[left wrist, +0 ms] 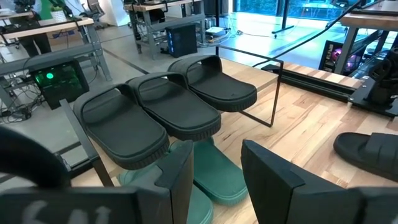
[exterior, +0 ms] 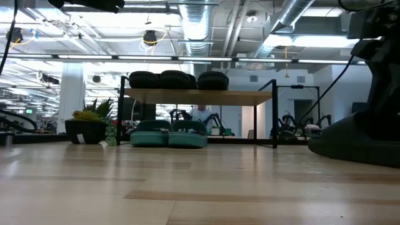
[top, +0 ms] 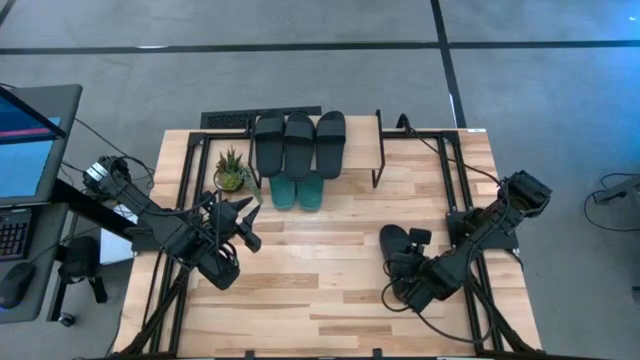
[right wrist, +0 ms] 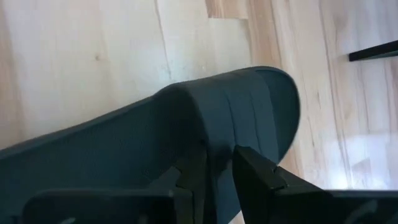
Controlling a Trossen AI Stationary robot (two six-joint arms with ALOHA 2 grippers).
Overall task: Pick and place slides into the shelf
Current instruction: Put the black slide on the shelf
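Three black slides (top: 300, 143) lie side by side on the shelf's top board (exterior: 200, 97). Two teal slides (top: 297, 190) rest on the table under it, heels sticking out toward the near edge. A fourth black slide (top: 393, 243) lies sole-down on the table at the right. My right gripper (top: 405, 265) slants down over this slide from the near right. Its fingers (right wrist: 255, 171) stand slightly apart, right at the strap (right wrist: 230, 106). My left gripper (left wrist: 217, 186) hovers open at the table's left, pointing toward the shelf and holding nothing. My right gripper has its fingertips right at the near side of the black slide's strap (right wrist: 214, 140), coming from above at a slant. Whether they touch it I cannot tell. The slide lies flat on the table.
A small potted plant (top: 232, 172) stands on the table just left of the shelf. A monitor and keyboard (top: 25, 150) sit off the table's left side. Bare tabletop (top: 320, 290) stretches between the two arms. A person (exterior: 201, 114) shows far behind the shelf.
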